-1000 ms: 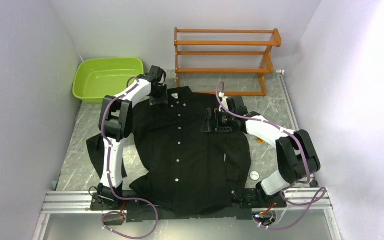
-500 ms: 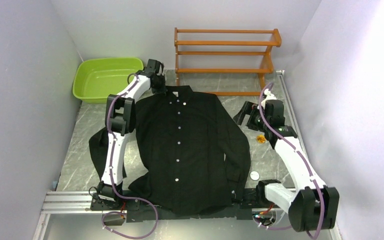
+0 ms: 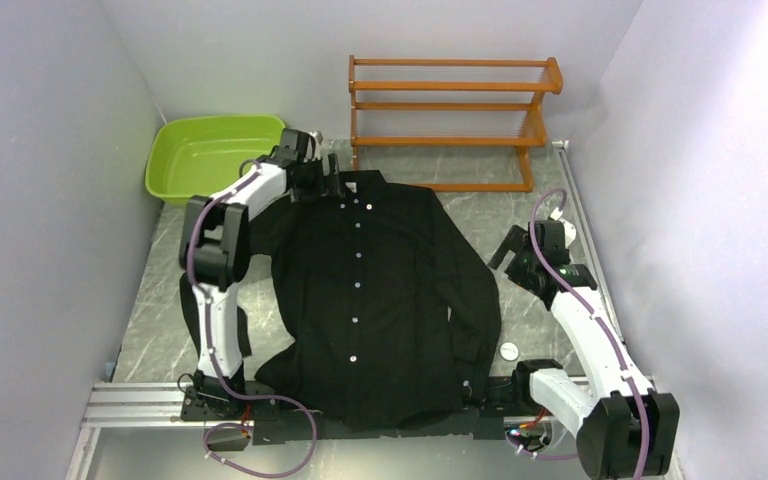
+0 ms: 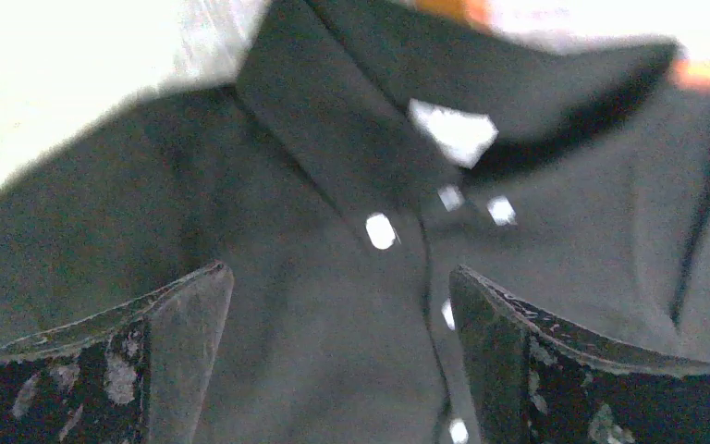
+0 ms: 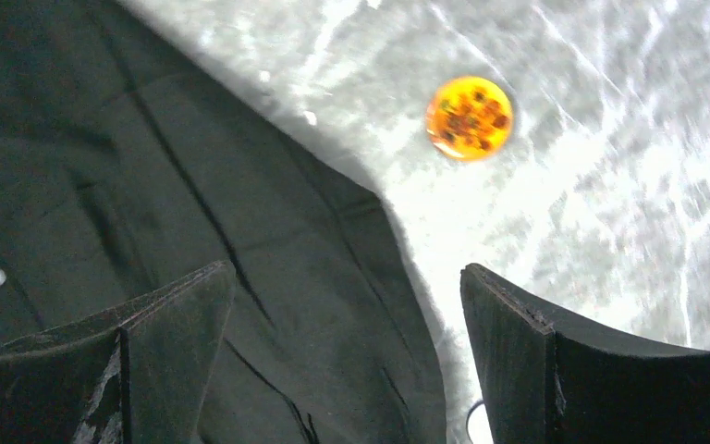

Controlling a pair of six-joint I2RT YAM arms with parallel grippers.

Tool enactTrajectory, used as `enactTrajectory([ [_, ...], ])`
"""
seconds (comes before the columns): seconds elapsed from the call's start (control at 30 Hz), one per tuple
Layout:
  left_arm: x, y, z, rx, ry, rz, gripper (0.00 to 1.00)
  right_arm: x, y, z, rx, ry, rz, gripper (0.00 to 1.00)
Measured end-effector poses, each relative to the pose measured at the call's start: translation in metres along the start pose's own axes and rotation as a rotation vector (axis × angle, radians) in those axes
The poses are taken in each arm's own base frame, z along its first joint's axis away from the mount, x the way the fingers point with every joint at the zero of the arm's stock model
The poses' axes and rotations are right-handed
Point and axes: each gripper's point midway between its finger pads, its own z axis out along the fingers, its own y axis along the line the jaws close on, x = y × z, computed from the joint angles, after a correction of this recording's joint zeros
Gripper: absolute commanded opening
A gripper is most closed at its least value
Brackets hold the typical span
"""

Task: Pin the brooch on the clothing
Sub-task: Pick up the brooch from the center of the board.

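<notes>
On the marble table (image 3: 155, 300) the shirt (image 3: 375, 290) lies spread flat, buttons up, with its collar toward the wooden rack (image 3: 450, 87). The brooch (image 5: 469, 117) sits on bare marble near the shirt's edge on the right arm's side, not touching the cloth. The right gripper (image 5: 347, 273) hovers over that edge close to the brooch, jaws spread wide and holding nothing. The left gripper (image 4: 337, 277) hangs above the collar by the white label (image 4: 453, 129), jaws likewise parted and empty.

A black shirt (image 3: 380, 290) lies spread on the marbled surface (image 3: 160, 290). The left pincer (image 3: 328, 185) is at its collar, the right pincer (image 3: 510, 248) just beside one sleeve. A green basin (image 3: 215, 122) and a wooden rack (image 3: 450, 87) stand behind.
</notes>
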Motion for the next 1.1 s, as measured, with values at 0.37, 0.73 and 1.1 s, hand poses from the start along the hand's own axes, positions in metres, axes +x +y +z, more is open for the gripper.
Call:
enactTrajectory([
  [0.37,0.012,-0.108,-0.195,0.366,-0.298,0.126,0.94,0.024,-0.079,0.044,0.342,0.129,0.311,0.87],
  [0.73,0.078,-0.101,-0.217,0.450,-0.249,0.054,0.93,0.002,-0.077,0.094,0.255,0.144,0.419,0.64],
  [1.1,0.089,-0.119,-0.221,0.514,-0.237,0.050,0.91,-0.009,-0.049,0.119,0.053,0.156,0.435,0.38],
])
